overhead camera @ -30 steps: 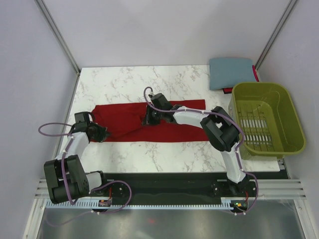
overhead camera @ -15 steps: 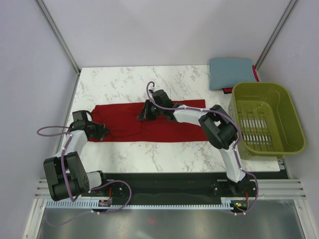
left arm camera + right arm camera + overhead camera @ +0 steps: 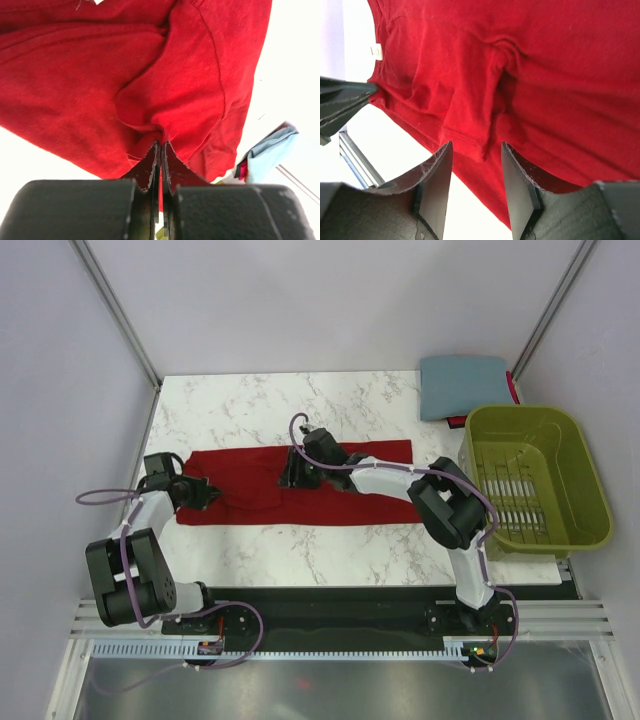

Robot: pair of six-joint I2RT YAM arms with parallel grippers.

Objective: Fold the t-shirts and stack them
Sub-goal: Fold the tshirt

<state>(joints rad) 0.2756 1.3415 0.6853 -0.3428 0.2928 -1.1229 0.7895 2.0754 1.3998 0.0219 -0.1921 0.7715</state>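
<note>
The dark red t-shirt [image 3: 345,485] lies as a long band across the middle of the table, with a folded flap [image 3: 250,495] on its left part. My left gripper [image 3: 205,492] is at the shirt's left end, shut on a pinch of red cloth [image 3: 161,145]. My right gripper [image 3: 290,475] hovers over the shirt's upper middle, open, with a loose cloth ridge [image 3: 490,125] below and between its fingers [image 3: 440,165]. The slate blue-grey t-shirt [image 3: 462,385] lies folded at the back right corner.
An olive-green slatted basket [image 3: 535,480] stands at the right edge of the table. Bare marble [image 3: 250,405] lies behind the red shirt, and more [image 3: 320,550] in front of it. Grey walls enclose the table.
My right gripper has opened and let go of the red cloth it was pinching. The flap is still rumpled on the shirt. My left gripper has shifted slightly back, still holding its edge.
</note>
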